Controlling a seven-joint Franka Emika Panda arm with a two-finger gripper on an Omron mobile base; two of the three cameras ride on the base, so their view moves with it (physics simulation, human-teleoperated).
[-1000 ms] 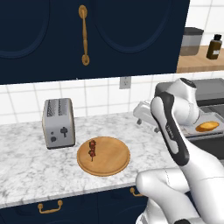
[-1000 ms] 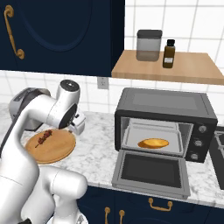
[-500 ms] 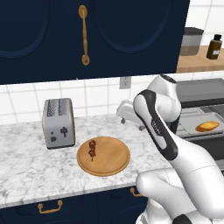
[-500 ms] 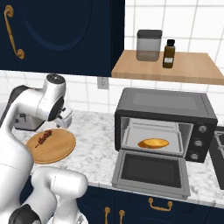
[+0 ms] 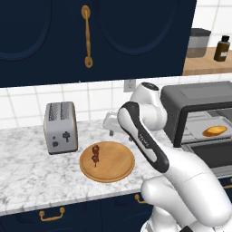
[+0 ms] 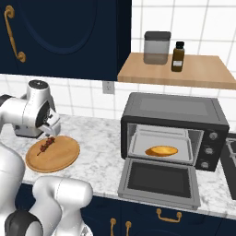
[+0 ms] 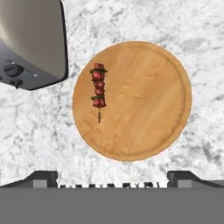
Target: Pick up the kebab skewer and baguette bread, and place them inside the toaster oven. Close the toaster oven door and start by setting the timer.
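The kebab skewer [image 7: 99, 87] lies on the left part of a round wooden board [image 7: 144, 100], also seen from the base as the skewer [image 5: 95, 154] [image 6: 46, 144] on the board [image 5: 115, 165] [image 6: 60, 159]. My gripper [image 5: 110, 131] [image 6: 49, 132] [image 7: 113, 177] hangs above the board, open, with nothing between its fingers. The baguette bread [image 6: 161, 150] [image 5: 215, 131] rests on the rack inside the toaster oven [image 6: 173, 108] [image 5: 190, 97]. The toaster oven door [image 6: 160, 182] is folded down, open.
A silver two-slot toaster [image 5: 60, 127] [image 7: 30, 41] stands just left of the board. Dark blue wall cabinets hang overhead. A wooden shelf [image 6: 198, 71] above the oven carries a jar [image 6: 157, 47] and a brown bottle [image 6: 177, 56]. The counter is marble.
The arm has swung left from the oven side to above the wooden board. The skewer and the baguette have not moved; the gripper has stayed open.
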